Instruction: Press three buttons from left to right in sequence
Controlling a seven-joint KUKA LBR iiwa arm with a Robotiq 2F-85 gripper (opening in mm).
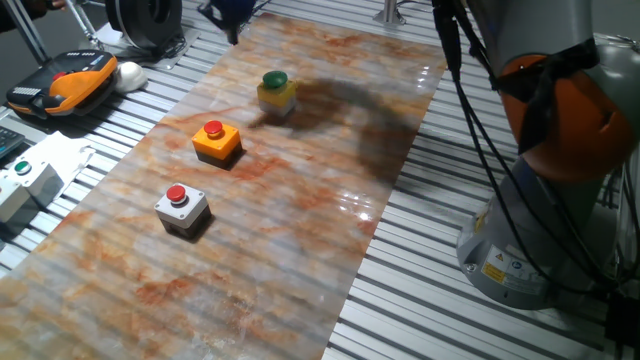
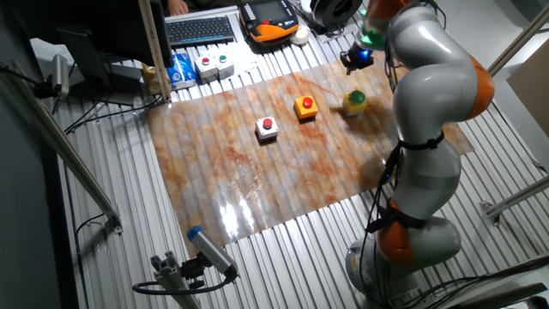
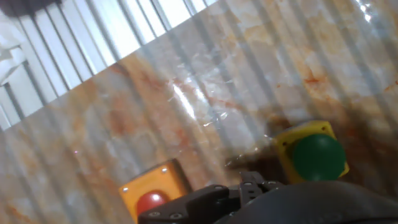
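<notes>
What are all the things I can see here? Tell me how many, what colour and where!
grey button box: one, grey with a red cap, on the marbled mat, nearest end of the row in one fixed view.
orange button box: one, orange with a red cap, middle of the row.
yellow button box: one, yellow with a green cap, far end of the row.
white boxes: two, white, one with a small green button and one with a red, off the mat on the slatted table.
keyboard: one, dark, at the table's edge.
handheld controller: one, orange and black, beside the mat.
robot arm: one, grey and orange, reaching over the mat.
gripper: one, black, above the yellow button box.

Grey, orange, yellow buttons point(image 1: 217, 139)
</notes>
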